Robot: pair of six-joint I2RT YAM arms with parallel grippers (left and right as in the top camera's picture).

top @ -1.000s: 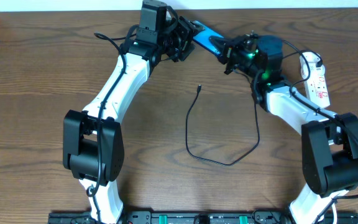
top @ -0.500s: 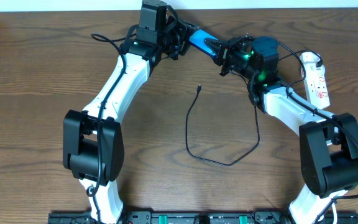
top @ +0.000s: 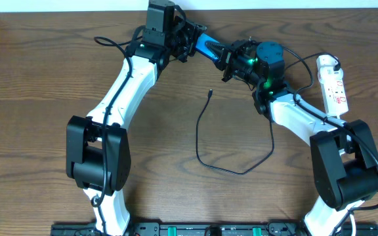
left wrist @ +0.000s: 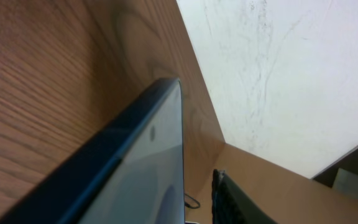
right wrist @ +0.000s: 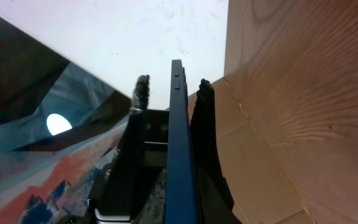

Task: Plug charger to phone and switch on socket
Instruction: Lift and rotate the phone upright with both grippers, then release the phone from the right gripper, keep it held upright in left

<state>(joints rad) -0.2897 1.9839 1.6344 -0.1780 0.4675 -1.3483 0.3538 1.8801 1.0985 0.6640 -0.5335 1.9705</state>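
Note:
The phone (top: 210,47), blue and held flat, hangs above the table's back edge between both grippers. My right gripper (top: 227,59) is shut on its right end. In the right wrist view the phone's dark blue edge (right wrist: 179,143) runs between my fingers (right wrist: 174,87). My left gripper (top: 190,40) is around the phone's left end. In the left wrist view the phone (left wrist: 135,168) fills the lower left, with a gap to my one visible finger (left wrist: 199,190). The charger (top: 198,134) lies loose mid-table, its tip (top: 210,92) pointing away. The socket (top: 333,82) lies at the far right.
The socket's black cord (top: 307,58) loops behind my right arm. The white wall (top: 274,4) runs along the table's back edge, close behind both grippers.
My right gripper has moved left with the phone, pushing its left end further into my left gripper. The charger and the socket have not moved.

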